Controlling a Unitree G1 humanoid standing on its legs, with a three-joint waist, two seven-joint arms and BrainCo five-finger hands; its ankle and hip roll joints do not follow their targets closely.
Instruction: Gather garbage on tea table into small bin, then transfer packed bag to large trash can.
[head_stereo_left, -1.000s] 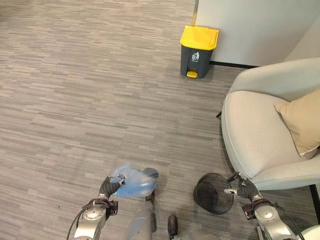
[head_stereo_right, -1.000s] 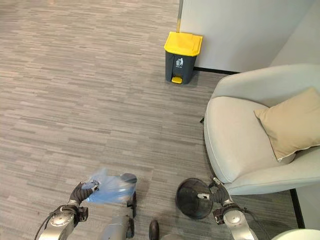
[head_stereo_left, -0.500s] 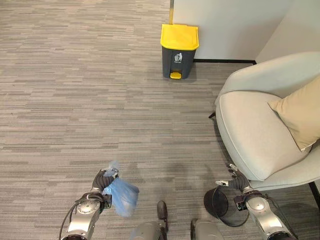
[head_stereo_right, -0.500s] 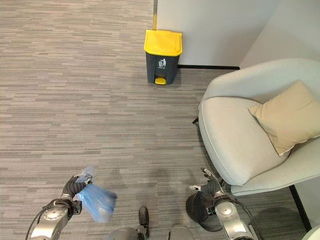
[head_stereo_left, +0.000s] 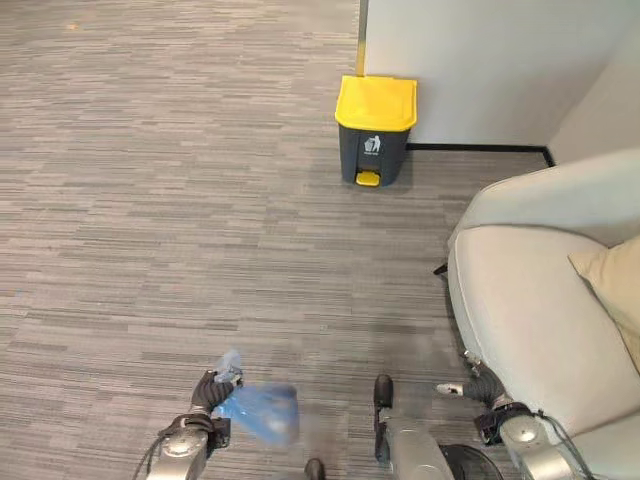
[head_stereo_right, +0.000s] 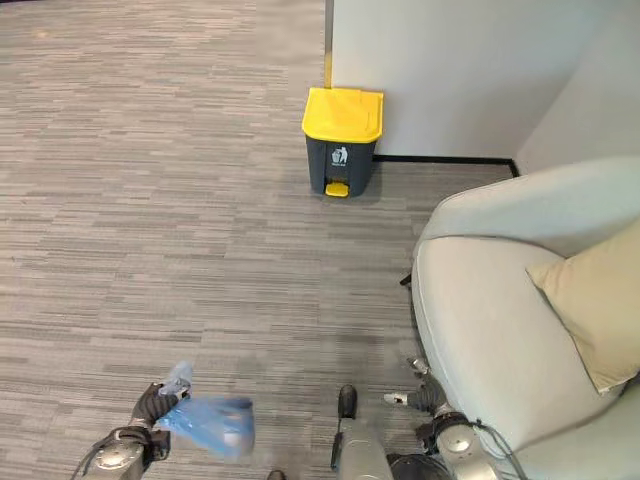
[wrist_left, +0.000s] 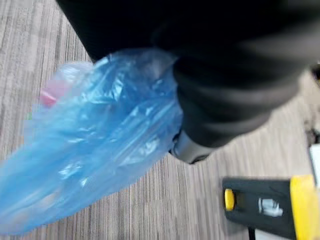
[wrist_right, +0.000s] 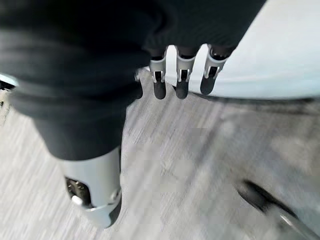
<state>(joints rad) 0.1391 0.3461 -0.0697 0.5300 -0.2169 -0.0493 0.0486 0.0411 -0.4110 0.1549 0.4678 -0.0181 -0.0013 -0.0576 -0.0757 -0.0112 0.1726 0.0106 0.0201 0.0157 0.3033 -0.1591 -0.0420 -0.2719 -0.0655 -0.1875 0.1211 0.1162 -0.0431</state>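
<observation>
A: At the lower left, what does the left hand (head_stereo_left: 212, 392) have?

B: Its fingers are curled round the gathered neck of the blue bag (head_stereo_left: 262, 413), which hangs clear of the carpet (head_stereo_left: 150, 200) beside it. In the left wrist view the bag (wrist_left: 95, 135) bulges with something pink inside, too blurred to name.

A: And further along?

B: The large can (head_stereo_right: 342, 140), grey with a yellow lid, stands shut against the wall (head_stereo_right: 470, 70), well ahead of the bag.

A: The right side?

B: A pale armchair (head_stereo_right: 500, 330) with a tan cushion (head_stereo_right: 595, 300). The right hand (head_stereo_right: 425, 397) sits just beside the chair's front edge, fingers (wrist_right: 181, 80) straight and holding nothing. The dark rim of the small bin (head_stereo_left: 470, 462) shows just below that hand.
</observation>
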